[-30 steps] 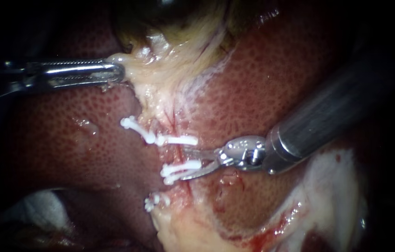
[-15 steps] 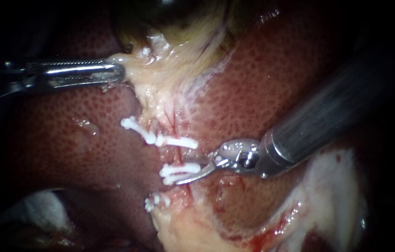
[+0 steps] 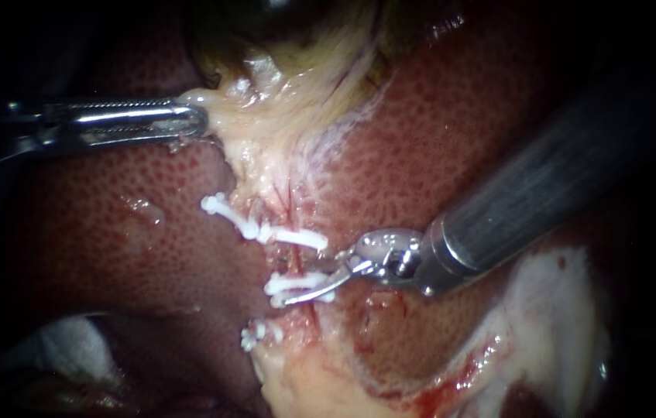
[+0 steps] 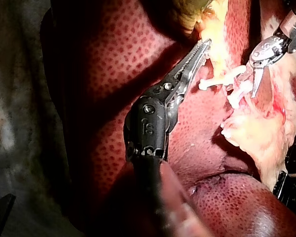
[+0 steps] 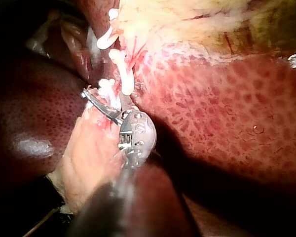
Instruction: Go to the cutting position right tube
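Right wrist view: nearest is the right instrument (image 5: 99, 98). Its dark shaft rises to a bright metal wrist that bends toward the pale strip between the lobes of the liver (image 5: 212, 133). Its two thin curved blades are spread, with a clear gap between them, and they reach in among the white clips (image 5: 122, 74) just ahead.

The endoscope view places them more exactly. The blades lie at the stretch of tube (image 3: 297, 262) that runs down that pale strip between the upper clip (image 3: 293, 236) and the middle clip (image 3: 289, 285), and the lower blade crosses the middle clip. A lowest clip (image 3: 256, 334) sits apart, toward the liver's near edge. Whether the tube lies fully between the blades cannot be made out.

Judged from this, the approach is nearly done — the tip is at the gap between two clips, where a cut would go. What seems left is a small seating move, so that the tube and not a clip lies between the blades.

Farther off, the left instrument (image 3: 200, 118) lies almost level across the liver. Its jaws are pressed together on a fold of pale tissue (image 3: 266, 116) below the dark gallbladder (image 3: 289, 27), holding it away from the clips.
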`<state>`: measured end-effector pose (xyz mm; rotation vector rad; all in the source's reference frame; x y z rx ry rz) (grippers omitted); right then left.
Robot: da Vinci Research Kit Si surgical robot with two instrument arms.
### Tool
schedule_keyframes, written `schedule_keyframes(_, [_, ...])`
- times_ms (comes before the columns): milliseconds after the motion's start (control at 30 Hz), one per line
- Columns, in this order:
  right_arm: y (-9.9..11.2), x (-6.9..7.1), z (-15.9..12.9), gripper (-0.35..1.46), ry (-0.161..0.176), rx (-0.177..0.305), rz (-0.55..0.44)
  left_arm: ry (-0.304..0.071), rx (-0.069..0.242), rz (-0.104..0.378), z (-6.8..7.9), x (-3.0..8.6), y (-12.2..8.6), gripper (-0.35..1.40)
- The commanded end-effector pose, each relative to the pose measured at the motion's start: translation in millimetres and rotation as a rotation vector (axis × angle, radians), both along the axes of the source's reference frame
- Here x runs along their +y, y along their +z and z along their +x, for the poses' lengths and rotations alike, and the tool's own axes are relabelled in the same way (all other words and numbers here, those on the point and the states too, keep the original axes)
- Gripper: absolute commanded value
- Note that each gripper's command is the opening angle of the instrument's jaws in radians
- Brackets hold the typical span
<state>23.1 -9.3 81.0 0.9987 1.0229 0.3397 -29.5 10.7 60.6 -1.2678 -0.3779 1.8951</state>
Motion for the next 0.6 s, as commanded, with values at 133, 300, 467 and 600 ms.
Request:
schedule_keyframes(133, [-0.2,-0.1,0.3,1.2,-0.009,0.021,0.039,0.0,0.0,0.0,0.0,0.0,0.0,-0.35])
schedule_keyframes(300, [-0.6,-0.5,0.8,1.16,-0.019,0.04,0.063,0.0,0.0,0.0,0.0,0.0,0.0,-0.35])
schedule_keyframes(467, [-0.8,-0.5,2.0,1.16,-0.006,0.05,0.071,-0.001,0.0,-0.001,-0.1,-0.1,0.1,-0.35])
schedule_keyframes(600, [-0.7,-0.4,2.6,1.16,0.017,0.058,0.071,-0.001,0.001,-0.001,-0.2,-0.1,0.1,-0.35])
